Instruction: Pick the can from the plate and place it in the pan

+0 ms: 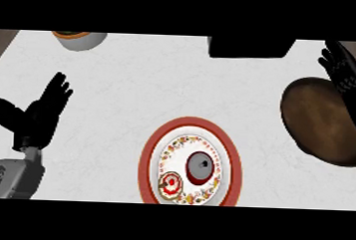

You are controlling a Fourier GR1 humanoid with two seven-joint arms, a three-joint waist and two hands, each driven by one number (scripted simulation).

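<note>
The white counter (116, 85) fills the view; the brown pan (321, 122) lies at its right edge; the red-rimmed plate (151, 161) sits low in the middle; the left hand (37, 114) rests at the left, fingers spread; the right hand (343, 65) shows beyond the pan, fingers straight; the can (199, 167) stands on the plate.

The white, faintly marbled surface (138, 81) is carrying four things. A red-rimmed plate (145, 160) with a flowered band is sitting near the lower edge, slightly right of the middle. A dark brown pan (321, 122) is lying at the right side, apart from the plate. A grey bowl (84, 43) with an orange inside is showing at the top left, and a black block (250, 47) is standing at the top.
</note>
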